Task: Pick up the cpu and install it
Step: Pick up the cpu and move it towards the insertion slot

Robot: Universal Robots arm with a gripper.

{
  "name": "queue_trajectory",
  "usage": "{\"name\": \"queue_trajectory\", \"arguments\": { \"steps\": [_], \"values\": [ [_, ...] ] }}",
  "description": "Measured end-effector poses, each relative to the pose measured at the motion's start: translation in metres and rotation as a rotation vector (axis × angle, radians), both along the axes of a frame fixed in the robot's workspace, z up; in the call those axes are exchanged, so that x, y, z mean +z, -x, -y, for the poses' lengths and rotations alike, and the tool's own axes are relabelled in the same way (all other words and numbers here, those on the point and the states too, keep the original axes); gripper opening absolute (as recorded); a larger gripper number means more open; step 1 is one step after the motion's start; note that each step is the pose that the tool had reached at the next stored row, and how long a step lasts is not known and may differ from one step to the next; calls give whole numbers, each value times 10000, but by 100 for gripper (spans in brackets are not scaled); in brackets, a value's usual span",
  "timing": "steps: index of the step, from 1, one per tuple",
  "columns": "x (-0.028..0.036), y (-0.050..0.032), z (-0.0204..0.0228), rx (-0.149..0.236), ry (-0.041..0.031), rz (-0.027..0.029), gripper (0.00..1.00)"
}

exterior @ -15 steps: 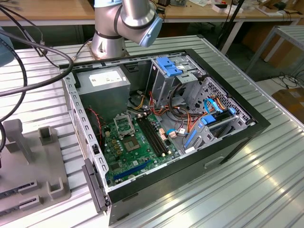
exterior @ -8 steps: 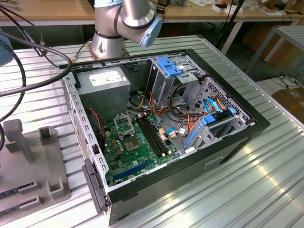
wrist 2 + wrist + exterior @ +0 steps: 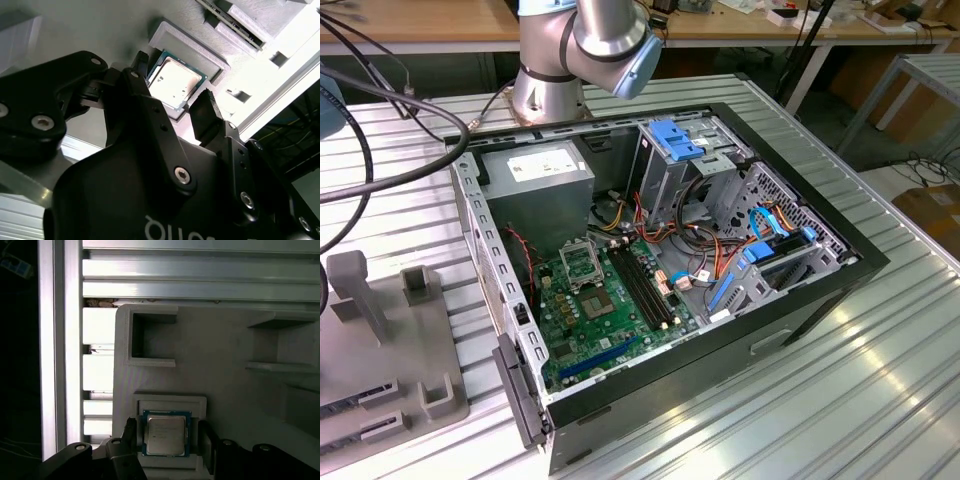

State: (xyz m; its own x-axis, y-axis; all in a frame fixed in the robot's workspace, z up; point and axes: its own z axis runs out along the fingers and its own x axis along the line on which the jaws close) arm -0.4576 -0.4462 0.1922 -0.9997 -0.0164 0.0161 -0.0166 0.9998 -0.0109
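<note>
- Currently the cpu (image 3: 166,435) is lying flat, silver plate up, in a shallow square pocket (image 3: 170,402) of a grey holder tray (image 3: 225,355), directly between the fingers (image 3: 206,440).
- The fingers are standing spread, one at each side of the cpu, with a narrow gap showing at both edges and nothing pinched.
- Beyond the fingers, the tray is resting on a ribbed metal table (image 3: 200,275).
- In the exterior view, an open computer case (image 3: 720,365) is lying on the table, its motherboard (image 3: 605,320) facing up.
</note>
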Motion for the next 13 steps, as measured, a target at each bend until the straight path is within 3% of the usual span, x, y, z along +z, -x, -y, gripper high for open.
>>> {"name": "queue_trajectory", "arguments": {
  "steps": [6, 8, 9, 13],
  "values": [
    [-1, 0, 0, 11, 0, 0, 61],
    [-1, 1, 0, 11, 0, -1, 59],
    [-1, 0, 0, 11, 0, -1, 52],
    [-1, 0, 0, 11, -1, 2, 52]
  ]
}}
